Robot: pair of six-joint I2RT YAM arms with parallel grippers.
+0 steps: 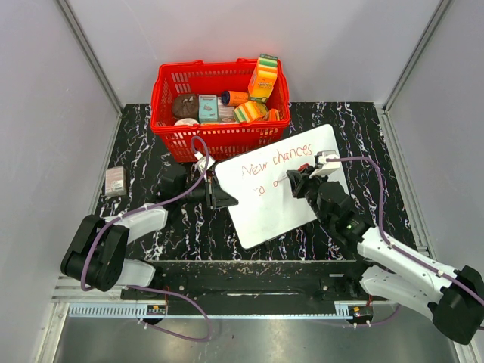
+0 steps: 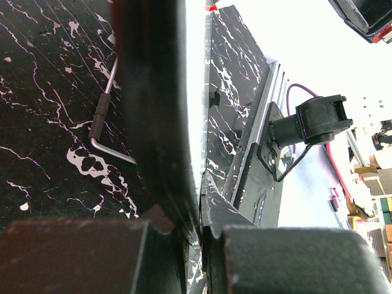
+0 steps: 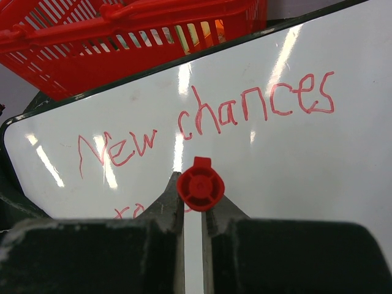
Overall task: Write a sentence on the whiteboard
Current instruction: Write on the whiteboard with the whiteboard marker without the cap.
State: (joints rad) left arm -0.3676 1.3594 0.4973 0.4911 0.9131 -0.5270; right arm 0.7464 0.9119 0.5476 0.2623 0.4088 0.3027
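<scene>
The whiteboard (image 1: 280,208) lies tilted on the black marbled table, in front of the red basket. The sentence (image 1: 276,161) in thin red marker reads "New chances", with the start of a second line below it (image 3: 131,211). My left gripper (image 1: 221,198) is shut on the whiteboard's left edge; in the left wrist view that edge (image 2: 195,92) runs as a dark strip between the fingers (image 2: 201,226). My right gripper (image 1: 296,181) hovers over the board's middle, shut on a red marker (image 3: 200,184) whose butt end faces the camera. The marker's tip is hidden.
A red basket (image 1: 219,106) full of groceries stands at the back, close to the board's top edge (image 3: 122,37). A small grey packet (image 1: 115,180) lies at the table's left edge. A bent metal rod (image 2: 101,122) lies by the left gripper. White walls enclose three sides.
</scene>
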